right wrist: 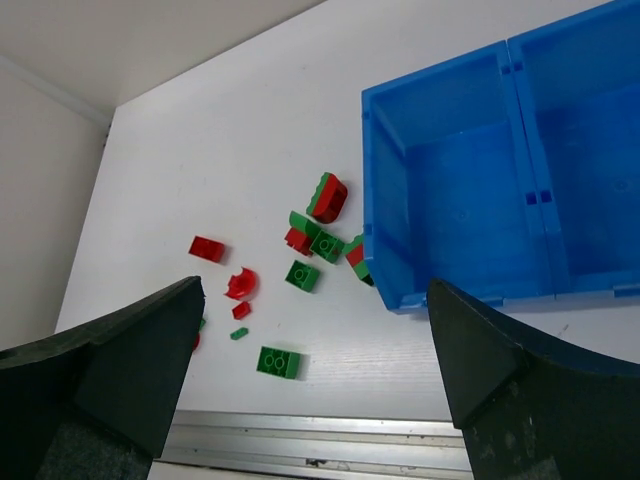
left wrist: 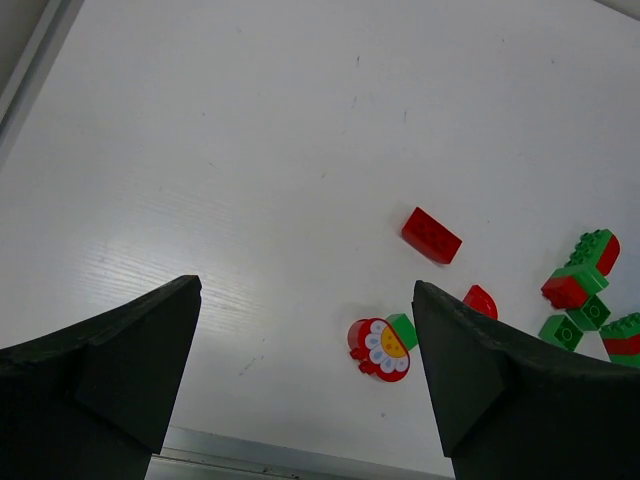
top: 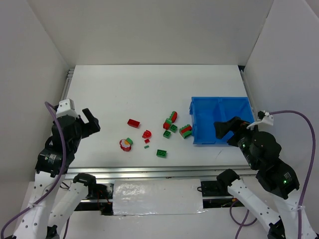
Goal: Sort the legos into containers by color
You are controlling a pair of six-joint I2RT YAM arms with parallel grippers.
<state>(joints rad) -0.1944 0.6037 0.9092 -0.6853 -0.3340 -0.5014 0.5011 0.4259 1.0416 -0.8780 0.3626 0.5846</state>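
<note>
Several red and green legos lie scattered mid-table: a red brick [top: 133,122], a red arch [top: 147,134], a round red-white piece [top: 125,144], a green brick [top: 161,153] and a red-green cluster [top: 170,121]. A red-green pair [top: 186,131] rests against the blue two-compartment container [top: 219,98], which looks empty. My left gripper [top: 91,122] hangs open at the left, holding nothing. In the left wrist view the left gripper [left wrist: 305,290] frames the round piece [left wrist: 380,348]. My right gripper [top: 225,130] is open above the container's near wall, and from its wrist the right gripper [right wrist: 315,290] overlooks the green brick [right wrist: 278,361].
White walls enclose the table on three sides. A metal rail [top: 149,172] runs along the near edge, close to the green brick. The container [right wrist: 435,75] sits at the table's right side, near the right wall.
</note>
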